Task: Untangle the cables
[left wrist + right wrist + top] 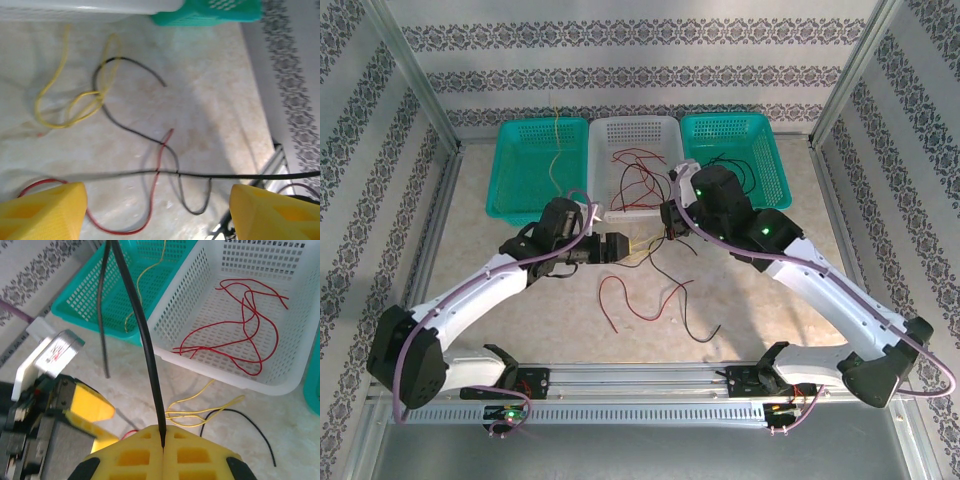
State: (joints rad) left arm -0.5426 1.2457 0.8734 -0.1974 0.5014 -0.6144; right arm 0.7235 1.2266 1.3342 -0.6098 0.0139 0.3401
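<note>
Cables (159, 172) (red, yellow, black) lie loosely tangled.

Bright even light; soft shadows; left wrist view blurred

Likely a lab, aluminium frame (420, 72), patterned wall panels (640, 35)

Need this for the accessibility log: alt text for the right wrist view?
The right gripper, jaws shut, pinches a black cable that runs up out of frame. Behind it a white basket holds red cables, and a teal basket to its left holds a yellow cable. Yellow strands lie on the table, with the left gripper at lower left.
</note>
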